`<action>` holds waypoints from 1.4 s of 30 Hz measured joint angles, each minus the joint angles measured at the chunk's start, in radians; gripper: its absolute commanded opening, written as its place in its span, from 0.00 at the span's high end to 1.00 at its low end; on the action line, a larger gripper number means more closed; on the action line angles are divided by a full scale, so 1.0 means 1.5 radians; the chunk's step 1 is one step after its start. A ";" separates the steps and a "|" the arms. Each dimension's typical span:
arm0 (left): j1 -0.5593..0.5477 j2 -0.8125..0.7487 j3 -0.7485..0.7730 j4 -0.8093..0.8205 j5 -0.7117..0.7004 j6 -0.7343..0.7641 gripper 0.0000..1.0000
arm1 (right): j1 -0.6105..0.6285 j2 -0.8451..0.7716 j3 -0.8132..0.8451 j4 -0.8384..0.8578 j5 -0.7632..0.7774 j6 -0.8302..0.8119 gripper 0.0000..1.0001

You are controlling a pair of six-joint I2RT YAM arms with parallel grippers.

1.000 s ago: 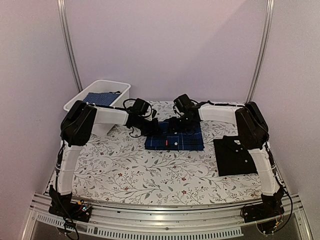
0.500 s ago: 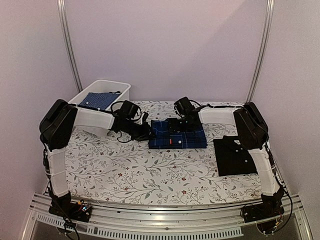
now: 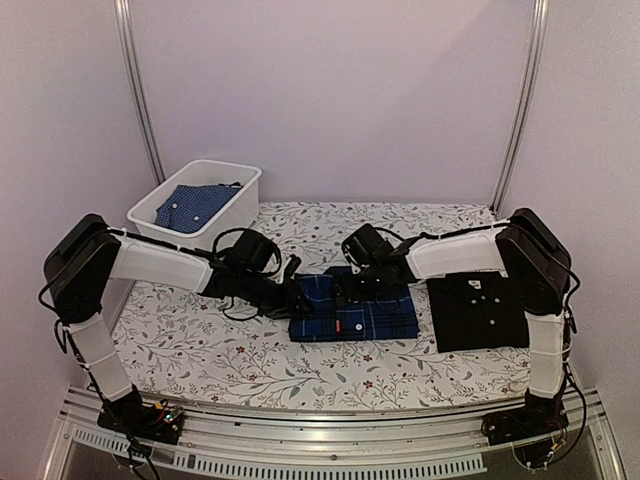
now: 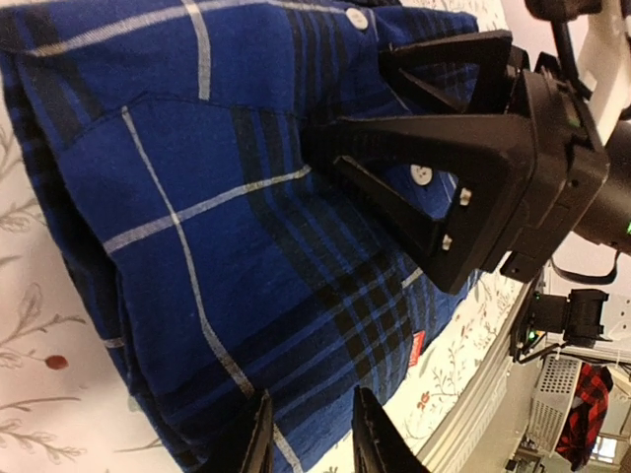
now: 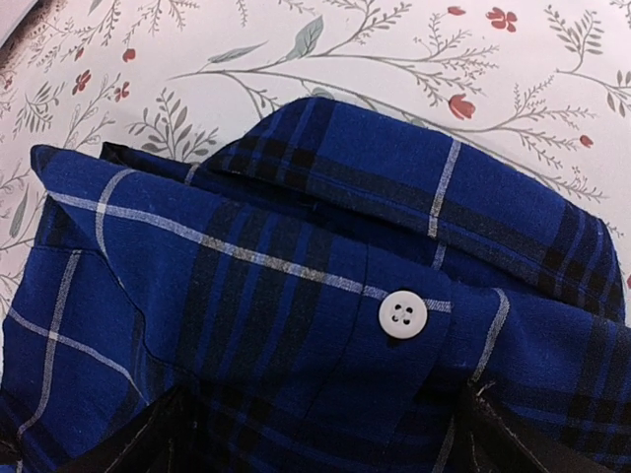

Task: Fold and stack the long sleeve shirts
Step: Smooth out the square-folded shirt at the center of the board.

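The navy-and-blue plaid shirt (image 3: pixel 355 311) lies folded flat on the floral table, white button (image 5: pixel 402 315) up; it fills the left wrist view (image 4: pixel 217 197). The plain black shirt (image 3: pixel 478 312) lies folded to its right. My left gripper (image 3: pixel 296 298) is at the plaid shirt's left edge, its fingertips (image 4: pixel 258 439) a little apart with flat cloth showing between them. My right gripper (image 3: pixel 350 288) rests on the shirt's collar end with its jaws wide apart over the cloth; it also shows in the left wrist view (image 4: pixel 463 168).
A white bin (image 3: pixel 235 180) at the back left holds a blue patterned cloth (image 3: pixel 192 205). The table's near metal rail (image 3: pixel 320 420) runs along the front. A red tag (image 3: pixel 342 324) sits on the plaid shirt's near side.
The plaid shirt has slid toward the near edge, with both grippers moving along on it. The left arm has stretched out.
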 measured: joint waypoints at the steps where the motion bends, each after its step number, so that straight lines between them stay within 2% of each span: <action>1: -0.004 -0.001 -0.010 0.009 0.003 -0.004 0.73 | 0.003 -0.004 0.000 -0.011 0.000 0.005 0.08; 10: -0.010 0.017 -0.054 0.057 0.014 -0.016 0.73 | 0.015 -0.069 0.006 -0.149 0.024 0.046 0.08; 15: -0.011 0.021 -0.063 0.076 0.018 -0.020 0.73 | 0.077 -0.142 -0.052 -0.202 0.042 0.112 0.08; 20: -0.013 0.022 -0.063 0.081 0.025 -0.022 0.73 | 0.129 -0.138 -0.083 -0.211 0.046 0.171 0.07; 27: -0.012 0.009 -0.065 0.071 0.017 -0.024 0.70 | 0.119 -0.106 -0.084 -0.191 0.046 0.188 0.06; 37: 0.020 -0.039 -0.075 0.051 0.020 -0.013 0.66 | 0.111 -0.147 -0.048 -0.240 0.060 0.184 0.06; 42: 0.046 -0.040 -0.100 0.052 0.046 -0.009 0.61 | 0.107 -0.139 -0.025 -0.241 0.069 0.179 0.06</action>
